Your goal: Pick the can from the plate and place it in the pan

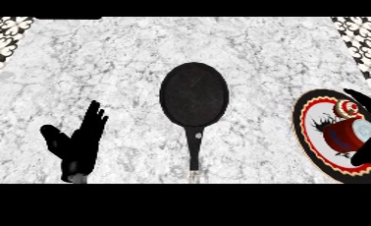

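Black frying pan (194, 94) lay at frame centre on the marble counter (109, 63), handle toward the lower edge. Patterned plate (308, 136) sat at the right edge, red can (348, 132) lying on it. Right hand (360, 152) showed at the right edge, dark fingers either side of the can; whether they gripped it, unclear. Left hand (78, 141) rested lower left, fingers straight, holding nothing.

No words, numbers or brand marks can be read anywhere here. The red, white and blue can (348, 132) lying on the black-rimmed, red-and-cream patterned plate (310, 136) carries a blurred dark-blue marking, but no legible lettering.
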